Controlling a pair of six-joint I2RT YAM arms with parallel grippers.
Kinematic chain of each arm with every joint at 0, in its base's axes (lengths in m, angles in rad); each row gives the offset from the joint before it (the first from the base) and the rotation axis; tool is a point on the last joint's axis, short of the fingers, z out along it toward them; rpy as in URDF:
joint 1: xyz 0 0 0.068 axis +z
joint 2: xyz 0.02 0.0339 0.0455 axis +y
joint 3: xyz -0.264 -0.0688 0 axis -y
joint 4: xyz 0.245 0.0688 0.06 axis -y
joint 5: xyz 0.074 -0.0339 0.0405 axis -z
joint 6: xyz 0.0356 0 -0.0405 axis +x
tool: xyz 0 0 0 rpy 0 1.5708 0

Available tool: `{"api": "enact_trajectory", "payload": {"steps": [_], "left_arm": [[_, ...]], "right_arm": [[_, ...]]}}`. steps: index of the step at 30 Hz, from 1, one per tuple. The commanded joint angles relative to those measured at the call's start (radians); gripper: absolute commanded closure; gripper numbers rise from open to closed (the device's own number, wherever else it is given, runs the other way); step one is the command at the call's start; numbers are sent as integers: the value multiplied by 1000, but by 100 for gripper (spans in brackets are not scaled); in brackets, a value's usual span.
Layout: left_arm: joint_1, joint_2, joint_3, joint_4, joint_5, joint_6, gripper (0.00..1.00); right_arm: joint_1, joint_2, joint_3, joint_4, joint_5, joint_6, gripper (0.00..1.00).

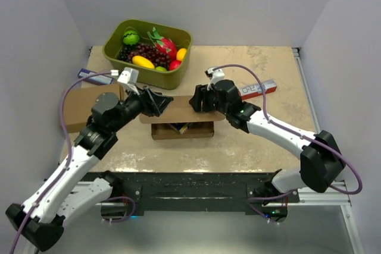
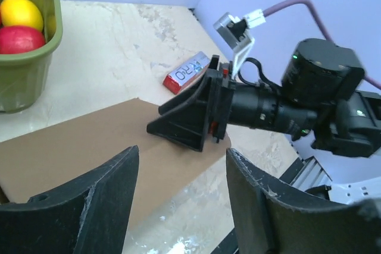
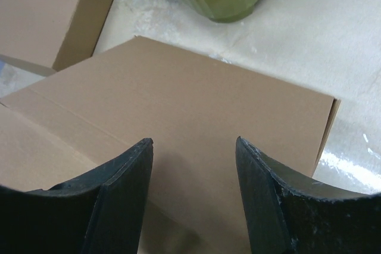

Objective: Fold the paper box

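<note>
Brown paper box [image 1: 181, 117] is seen central on the table [image 1: 238, 147] between the left jaws and right jaws, both spread apart and empty, with a second cardboard box [image 1: 80, 108], a green fruit tub [image 1: 149, 75] and a red-and-white packet [image 1: 259, 89] of unreadable lettering nearby.

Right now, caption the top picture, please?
Left hand and right hand, both open, over the paper box, fruit tub behind.

The left end effector [image 1: 159, 103] and right end effector [image 1: 197, 100] point at each other, close together, fingers spread apart
</note>
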Motion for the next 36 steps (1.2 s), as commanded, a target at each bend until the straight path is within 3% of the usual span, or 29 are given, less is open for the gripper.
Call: {"api": "enact_trajectory", "payload": {"steps": [1, 6, 14, 20, 26, 29, 36], "left_arm": [[0, 161, -91, 245, 30, -10, 36], [-5, 259, -315, 407, 53, -82, 39], [-3, 223, -605, 488, 3, -113, 40], [-3, 193, -490, 412, -27, -44, 38], [0, 172, -329, 295, -98, 65, 29], [14, 181, -288, 244, -144, 103, 23], [126, 183, -304, 220, -58, 80, 18]], "right_arm": [[6, -58, -32, 38, 23, 17, 40], [8, -83, -101, 27, 30, 30, 40], [15, -64, -271, 64, 40, 76, 40], [15, -96, -259, 38, 23, 67, 38], [12, -156, -216, -66, 66, 24, 12], [-23, -158, -214, -81, 37, 19, 7], [-130, -94, -207, -2, -82, 16, 11]]}}
